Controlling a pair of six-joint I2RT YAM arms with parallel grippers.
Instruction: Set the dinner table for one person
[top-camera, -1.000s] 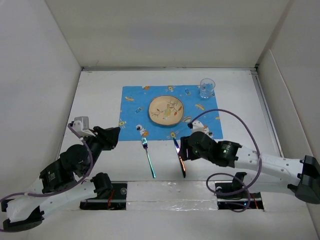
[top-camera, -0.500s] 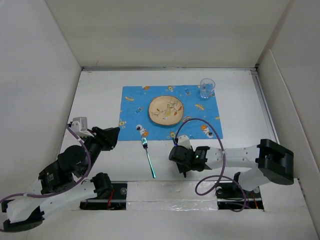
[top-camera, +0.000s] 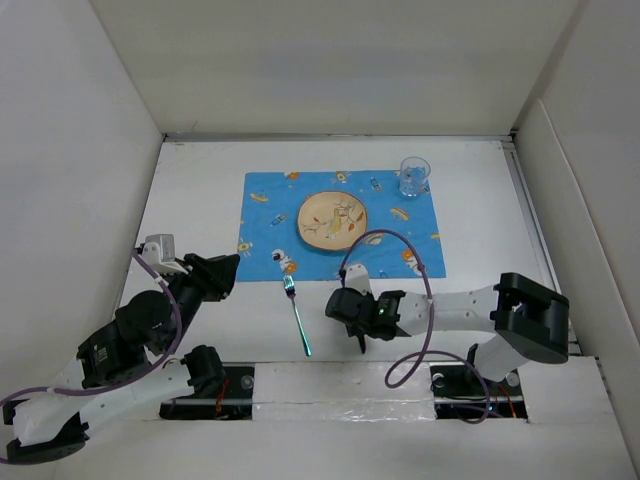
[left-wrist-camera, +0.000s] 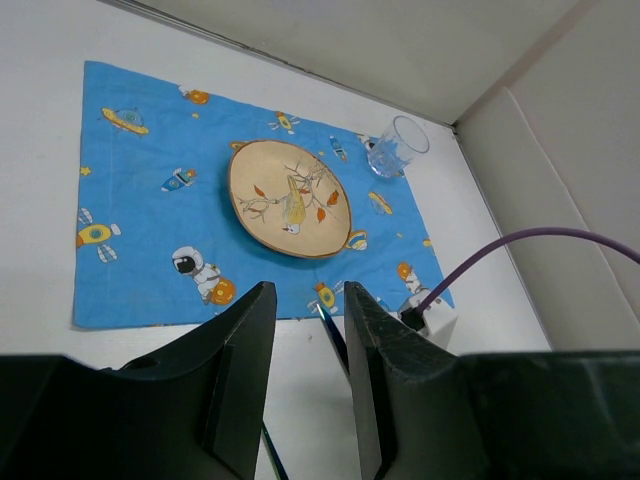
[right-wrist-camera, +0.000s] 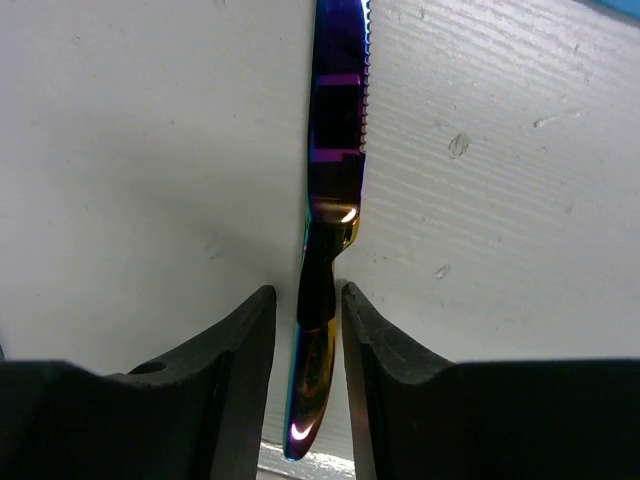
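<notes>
The dinner table (top-camera: 200, 180) bore the placemat (top-camera: 270, 215), used here as the reference. The plate (top-camera: 333, 221) was centred on the placemat, and the glass (top-camera: 414, 176) stood at its far right corner. Off its near left corner, the left gripper (left-wrist-camera: 305, 290) was held partly open and empty. The fork (top-camera: 298, 320) lay just off its near edge. There too, the right gripper (right-wrist-camera: 305, 290) was set astride the knife (right-wrist-camera: 330, 200) with little clearance; a completed grip could not be confirmed. Knife placement was judged in hand. Firm closure, then transfer to the placemat right of the plate, would be required.
</notes>
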